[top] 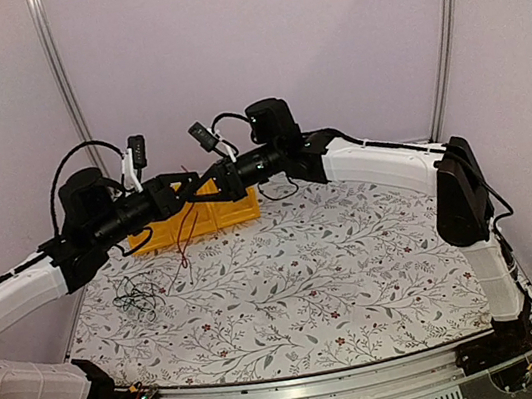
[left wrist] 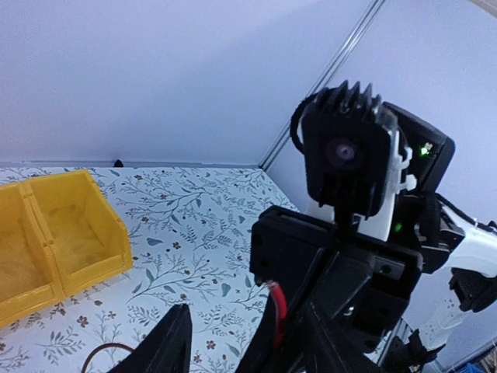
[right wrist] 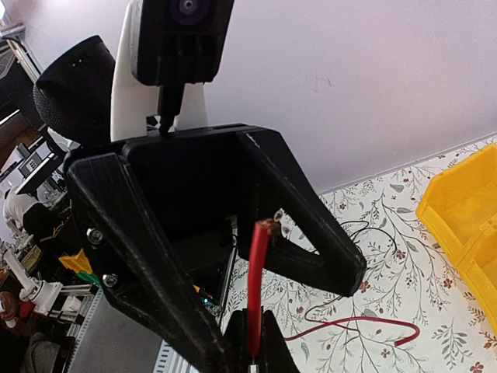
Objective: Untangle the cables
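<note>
A thin red cable (top: 184,235) hangs down from the spot where both grippers meet above the table's back left. My right gripper (right wrist: 255,338) is shut on the red cable (right wrist: 256,280) just below its stripped end, and the rest trails onto the cloth. My left gripper (left wrist: 225,330) is open, and the cable's end (left wrist: 278,311) stands between its spread fingers (right wrist: 311,217), close to one of them. A small loose tangle of thin black cables (top: 140,295) lies on the cloth at the left, apart from both grippers.
Yellow bins (top: 232,210) stand at the back of the table, behind and below the two grippers. The floral cloth (top: 338,269) covers the table. Thick black arm cables loop above both wrists. The walls stand close at the back and the sides.
</note>
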### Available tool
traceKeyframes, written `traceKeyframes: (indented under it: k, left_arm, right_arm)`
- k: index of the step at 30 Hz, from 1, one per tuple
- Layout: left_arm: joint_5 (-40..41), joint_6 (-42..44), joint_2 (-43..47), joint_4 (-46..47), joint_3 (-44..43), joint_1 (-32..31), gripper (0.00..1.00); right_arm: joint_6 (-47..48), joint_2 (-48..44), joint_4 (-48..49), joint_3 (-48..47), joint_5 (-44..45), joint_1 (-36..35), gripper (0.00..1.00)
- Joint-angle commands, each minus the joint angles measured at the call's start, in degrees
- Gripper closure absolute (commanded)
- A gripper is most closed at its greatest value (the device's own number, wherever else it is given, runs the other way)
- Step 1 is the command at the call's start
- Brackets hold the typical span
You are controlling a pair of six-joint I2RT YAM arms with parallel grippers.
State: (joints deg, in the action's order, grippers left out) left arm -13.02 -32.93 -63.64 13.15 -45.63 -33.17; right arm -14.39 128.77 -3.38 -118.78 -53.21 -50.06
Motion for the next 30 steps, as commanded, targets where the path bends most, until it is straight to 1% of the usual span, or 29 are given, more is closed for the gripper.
traceKeyframes:
  k: [1, 3, 7, 10, 14, 17, 20, 24, 27, 28, 30]
  left_arm:
    - [7.26, 0.31, 5.68, -3.91, 5.25, -0.64, 0.44]
    - [10.41, -0.60, 9.54, -5.62, 9.43, -0.60, 0.42]
    - [19.78, -6.04, 13.81, -12.36, 17.31, -0.94, 0.44]
    - [20.72, -7.53, 14.26, -12.52, 22.31, -1.53, 0.46]
    - [21.34, -4.58, 13.17, -11.25, 24.91, -2.82, 0.46]
    - [21.14, -1.33, 10.80, -9.77, 25.94, -3.46, 0.46]
    - [18.67, 2.76, 6.68, -7.13, 25.99, -4.22, 0.49]
    - [17.19, 8.21, -0.59, -5.81, 23.86, -5.72, 0.51]
    - [17.16, 10.58, -4.73, -4.61, 22.49, -6.13, 0.54]
    - [18.08, 10.72, -5.75, -4.24, 22.10, -6.12, 0.58]
    - [20.41, 10.81, -7.12, -2.94, 21.68, -6.24, 0.70]
  right_arm:
    - [0.96, -0.69, -0.77, -0.01, -1.28, 0.74, 1.00]
    - [1.43, -2.09, -0.85, 1.72, -1.24, 1.62, 1.00]
    - [-0.53, -4.05, 0.35, 5.12, -2.98, 3.90, 1.00]
    - [-0.17, -4.95, 0.41, 6.96, -2.97, 5.11, 1.00]
    - [-0.60, -5.11, 1.04, 8.37, -3.27, 6.23, 1.00]
    - [-0.90, -5.43, 1.50, 9.26, -3.69, 6.29, 1.00]
    - [-0.97, -6.04, 1.77, 9.93, -3.74, 6.34, 1.00]
    - [-0.81, -6.35, 1.86, 10.23, -3.79, 6.35, 1.00]
    - [-0.83, -6.49, 1.84, 10.24, -3.82, 6.34, 1.00]
    - [-0.86, -6.51, 1.92, 10.24, -3.83, 6.30, 1.00]
    - [-0.96, -6.67, 2.02, 10.24, -3.92, 6.30, 1.00]
